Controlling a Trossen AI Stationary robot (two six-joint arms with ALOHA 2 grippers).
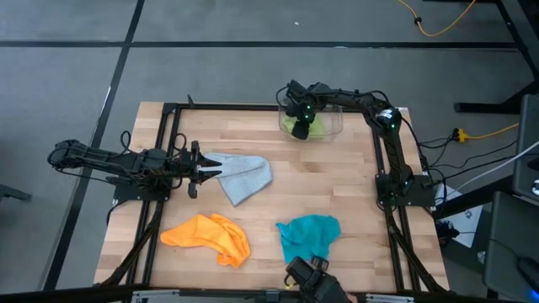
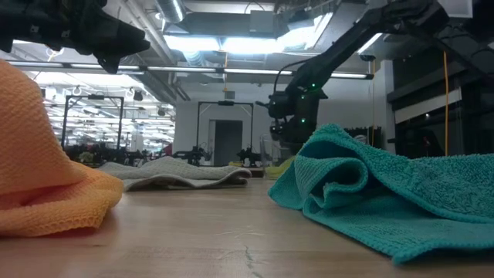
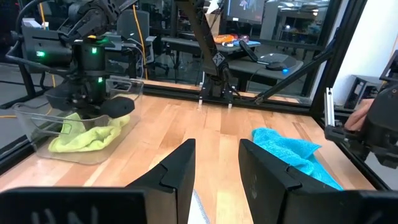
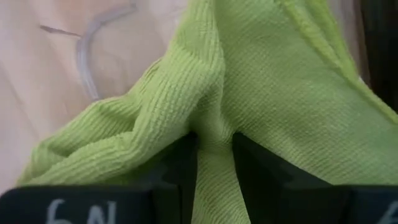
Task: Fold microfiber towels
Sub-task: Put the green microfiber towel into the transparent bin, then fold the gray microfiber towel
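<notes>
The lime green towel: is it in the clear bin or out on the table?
In. The lime green towel lies bunched inside the clear bin, and the right gripper is part open at it.

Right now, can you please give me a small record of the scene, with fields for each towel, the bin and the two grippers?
grey towel: on the table, left of middle, one corner at the left gripper
orange towel: crumpled, near front edge
teal towel: crumpled, near front edge
green towel: inside the clear bin, far side
left gripper: raised, at the grey towel's corner
right gripper: inside the bin, fingers part open at the green towel
</notes>
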